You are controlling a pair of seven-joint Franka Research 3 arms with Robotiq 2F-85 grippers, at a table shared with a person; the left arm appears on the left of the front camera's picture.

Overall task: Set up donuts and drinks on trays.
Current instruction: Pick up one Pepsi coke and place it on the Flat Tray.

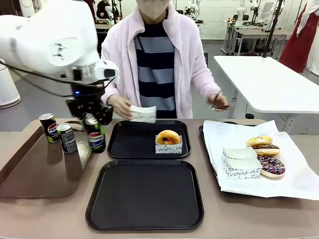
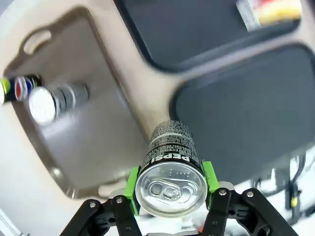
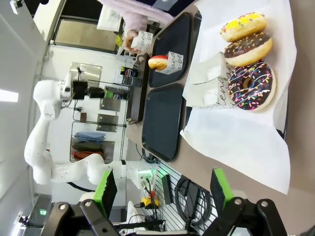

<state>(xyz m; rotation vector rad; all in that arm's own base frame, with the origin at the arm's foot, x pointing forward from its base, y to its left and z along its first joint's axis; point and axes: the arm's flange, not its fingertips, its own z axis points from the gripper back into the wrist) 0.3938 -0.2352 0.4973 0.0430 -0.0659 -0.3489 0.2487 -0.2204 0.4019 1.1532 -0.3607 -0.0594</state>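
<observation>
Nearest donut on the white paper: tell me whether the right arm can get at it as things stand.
Probably yes. The right gripper stands open, facing that tray, and the nearest donut lies uncovered on the white paper, with nothing between them.

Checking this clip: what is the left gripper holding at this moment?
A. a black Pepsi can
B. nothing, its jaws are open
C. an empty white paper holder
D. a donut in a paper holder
A: in the left wrist view the left gripper is clamped on either side of a black Pepsi can, just below its silver top.
</observation>
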